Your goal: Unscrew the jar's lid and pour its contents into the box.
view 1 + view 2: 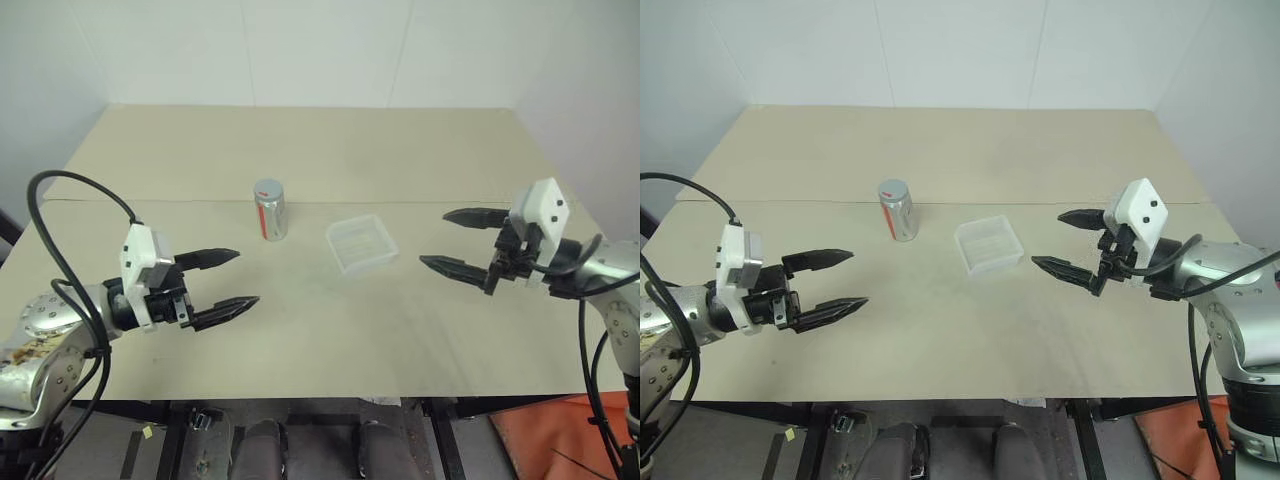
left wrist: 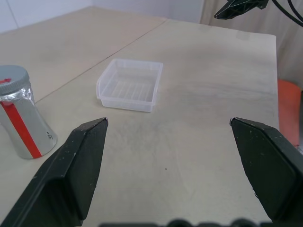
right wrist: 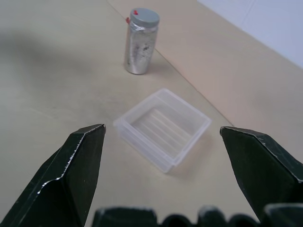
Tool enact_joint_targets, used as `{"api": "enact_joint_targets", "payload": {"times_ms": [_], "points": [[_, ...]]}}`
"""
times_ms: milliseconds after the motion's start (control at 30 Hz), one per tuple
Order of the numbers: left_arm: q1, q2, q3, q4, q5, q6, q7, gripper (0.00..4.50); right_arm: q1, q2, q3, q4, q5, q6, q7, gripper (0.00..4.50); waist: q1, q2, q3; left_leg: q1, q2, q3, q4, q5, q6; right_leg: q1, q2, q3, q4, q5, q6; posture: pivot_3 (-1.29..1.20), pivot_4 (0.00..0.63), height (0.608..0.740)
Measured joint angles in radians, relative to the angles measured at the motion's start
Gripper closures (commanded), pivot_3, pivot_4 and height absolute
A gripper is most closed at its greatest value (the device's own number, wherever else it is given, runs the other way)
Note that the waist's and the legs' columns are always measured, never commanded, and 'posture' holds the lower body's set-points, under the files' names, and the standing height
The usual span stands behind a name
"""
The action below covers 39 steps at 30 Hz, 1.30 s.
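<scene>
Jar (image 1: 270, 211) upright, lid (image 1: 268, 188) on, beside box (image 1: 361, 244); both jaws wide, empty.

Jar (image 1: 270, 210) left of box (image 1: 361, 244), on table (image 1: 330, 330).

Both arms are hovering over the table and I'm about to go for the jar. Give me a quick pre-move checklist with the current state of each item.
1. Jar upright on the table: ok.
2. Lid on the jar: ok, not yet unscrewed.
3. Box sitting flat, open side up, beside the jar and apart from it: ok.
4. Left gripper open and holding nothing: ok.
5. Right gripper open and holding nothing: ok.
6. Contents inside the jar: cannot tell; the label and the shiny side hide them.
</scene>
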<state>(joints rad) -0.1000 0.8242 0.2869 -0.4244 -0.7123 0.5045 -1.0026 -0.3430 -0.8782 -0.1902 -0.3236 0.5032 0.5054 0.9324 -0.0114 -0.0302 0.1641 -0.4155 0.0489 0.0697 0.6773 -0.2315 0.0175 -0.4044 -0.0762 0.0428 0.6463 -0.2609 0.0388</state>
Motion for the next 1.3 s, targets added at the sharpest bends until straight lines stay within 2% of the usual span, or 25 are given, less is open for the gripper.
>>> {"api": "enact_joint_targets", "payload": {"times_ms": [233, 433, 533, 733, 900, 1067, 1300], "points": [[-0.021, -0.012, -0.027, 0.014, 0.030, -0.003, 0.045, 0.02, -0.001, 0.002, 0.005, -0.001, -0.007, -0.001, -0.006, 0.00, 0.000, 0.000, 0.000, 0.000, 0.000, 0.000, 0.000, 0.000, 0.000, 0.000, 0.000, 0.000, 0.000, 0.000, 0.000, 0.00, 0.150, 0.740], [-0.042, -0.067, -0.072, 0.037, 0.117, -0.013, 0.139, 0.02, -0.006, 0.028, 0.007, -0.022, -0.006, 0.004, -0.030, 0.00, 0.000, 0.000, 0.000, 0.000, 0.000, -0.001, 0.000, 0.000, 0.000, 0.000, 0.000, 0.000, 0.000, 0.000, 0.000, 0.00, 0.150, 0.740], [-0.052, -0.162, -0.088, 0.090, 0.203, -0.068, 0.245, 0.02, -0.005, 0.036, 0.007, -0.033, -0.006, 0.008, -0.040, 0.00, 0.001, 0.000, 0.000, 0.000, 0.000, -0.001, 0.000, 0.000, 0.000, 0.001, 0.000, 0.000, 0.000, 0.000, 0.000, 0.00, 0.150, 0.740], [-0.128, -0.363, -0.145, 0.261, 0.337, -0.175, 0.423, 0.02, -0.007, 0.049, 0.011, -0.043, -0.004, 0.014, -0.051, 0.00, 0.009, 0.000, 0.000, 0.000, -0.001, -0.002, 0.001, 0.000, 0.000, 0.001, 0.000, 0.000, 0.000, 0.000, 0.000, 0.00, 0.150, 0.740], [-0.243, -0.461, -0.185, 0.450, 0.428, -0.308, 0.492, 0.02, -0.029, 0.056, 0.019, -0.050, 0.003, 0.023, -0.062, 0.00, 0.016, 0.000, 0.000, -0.001, -0.001, -0.002, 0.001, 0.000, 0.000, 0.001, 0.000, 0.000, 0.000, 0.000, 0.000, 0.00, 0.150, 0.740], [-0.362, -0.523, -0.191, 0.663, 0.489, -0.444, 0.546, 0.02, -0.030, 0.057, 0.019, -0.062, 0.011, 0.026, -0.069, 0.00, 0.020, 0.000, 0.000, -0.001, -0.002, -0.002, 0.001, 0.000, 0.000, 0.001, 0.000, -0.001, 0.000, 0.001, 0.001, 0.00, 0.150, 0.740], [-0.449, -0.562, -0.204, 0.855, 0.536, -0.546, 0.556, 0.02, -0.028, 0.066, 0.017, -0.084, 0.013, 0.041, -0.114, 0.00, 0.021, -0.001, 0.000, -0.001, -0.002, -0.001, 0.001, 0.000, 0.000, 0.001, 0.000, -0.001, 0.000, 0.001, 0.001, 0.00, 0.150, 0.740]]}}
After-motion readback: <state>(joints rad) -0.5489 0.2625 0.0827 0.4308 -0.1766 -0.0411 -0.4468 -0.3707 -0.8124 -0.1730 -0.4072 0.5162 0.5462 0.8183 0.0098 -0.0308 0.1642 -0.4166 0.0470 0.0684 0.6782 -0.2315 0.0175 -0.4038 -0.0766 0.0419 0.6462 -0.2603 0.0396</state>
